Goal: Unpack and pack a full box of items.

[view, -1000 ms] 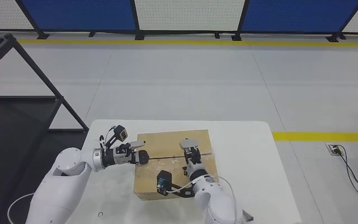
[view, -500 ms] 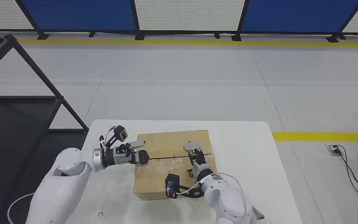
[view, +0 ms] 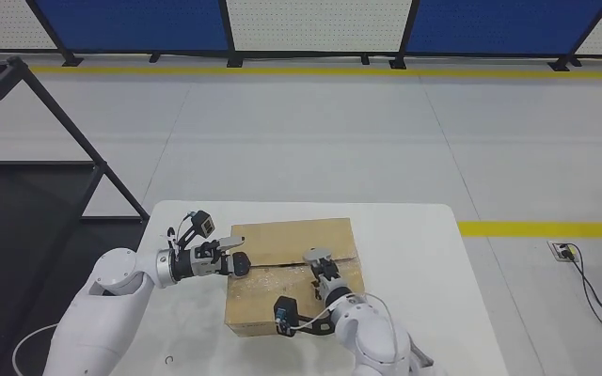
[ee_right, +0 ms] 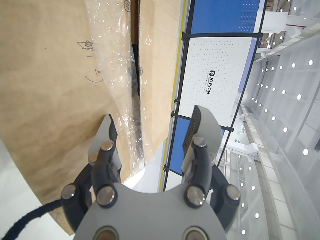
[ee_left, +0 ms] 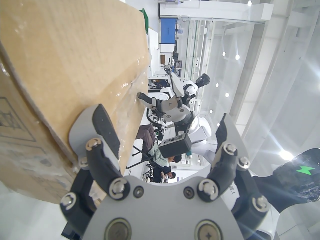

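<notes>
The right pincer [view: 318, 259] is wide open and empty, poised over the taped seam [ee_right: 117, 58] of the cardboard box [view: 252, 299]. The left pincer [view: 239, 254], also spread and empty, is at the box's left edge. The box rests on the white counter [view: 414, 273].

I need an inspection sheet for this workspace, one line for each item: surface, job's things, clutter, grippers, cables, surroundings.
surface: white table, bearing one box.
job's things: cardboard box, flaps down, seam gaping slightly under crumpled clear tape.
clutter: one small dark thing near the table's front edge, too small to tell.
grippers: left gripper open at the box's side edge; right gripper open over the seam.
cables: black cable beside the right gripper; floor cable from a socket.
surroundings: blue and white partitions, yellow floor line.
</notes>
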Controlling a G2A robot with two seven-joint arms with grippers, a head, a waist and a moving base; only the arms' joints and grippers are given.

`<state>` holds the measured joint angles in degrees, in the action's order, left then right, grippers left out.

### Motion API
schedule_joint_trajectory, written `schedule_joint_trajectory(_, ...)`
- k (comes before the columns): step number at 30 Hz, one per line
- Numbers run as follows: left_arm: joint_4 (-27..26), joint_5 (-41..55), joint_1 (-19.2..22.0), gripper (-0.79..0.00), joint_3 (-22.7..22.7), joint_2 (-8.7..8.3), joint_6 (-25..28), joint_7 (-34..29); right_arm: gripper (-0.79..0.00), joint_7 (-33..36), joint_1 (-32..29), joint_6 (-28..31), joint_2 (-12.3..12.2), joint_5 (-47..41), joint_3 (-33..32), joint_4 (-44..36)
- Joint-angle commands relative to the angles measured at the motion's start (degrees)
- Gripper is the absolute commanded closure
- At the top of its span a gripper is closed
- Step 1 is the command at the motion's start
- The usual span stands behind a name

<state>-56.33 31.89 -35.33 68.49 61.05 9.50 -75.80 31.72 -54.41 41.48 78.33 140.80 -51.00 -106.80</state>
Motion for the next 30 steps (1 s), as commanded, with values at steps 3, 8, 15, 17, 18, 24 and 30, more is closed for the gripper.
schedule_joint_trajectory(3, 0.0, 0.0, 0.0, -0.785, 0.0, 0.0, 0.0, 0.0, -0.462, 0.7, -0.1, 1.3, 0.2, 0.3, 0.1, -0.2)
schedule_joint_trajectory(8, 0.0, 0.0, 0.0, -0.785, 0.0, 0.0, 0.0, 0.0, -0.431, 1.1, -0.3, 1.9, 0.6, 0.3, 0.2, -0.7)
schedule_joint_trajectory(15, 0.0, 0.0, 0.0, -0.785, 0.0, 0.0, 0.0, 0.0, -0.382, 1.5, 0.1, 2.6, 1.1, 0.3, 0.5, 0.0)
schedule_joint_trajectory(17, 0.0, 0.0, 0.0, -0.785, 0.0, 0.0, 0.0, 0.0, -0.363, 1.5, 0.3, 2.8, 1.3, 0.1, 0.5, 0.4)
schedule_joint_trajectory(18, 0.0, 0.0, 0.0, -0.785, 0.0, 0.0, 0.0, 0.0, -0.36, 1.6, 0.3, 2.9, 1.4, 0.0, 0.5, 0.7)
schedule_joint_trajectory(24, 0.0, 0.0, 0.0, -0.785, 0.0, 0.0, 0.0, 0.0, -0.32, 1.9, 0.8, 4.0, 1.9, -0.5, 0.6, 1.4)
schedule_joint_trajectory(30, 0.0, 0.0, 0.0, -0.785, 0.0, 0.0, 0.0, 0.0, -0.197, 1.9, 0.8, 4.7, 2.2, -0.7, 0.4, 1.5)
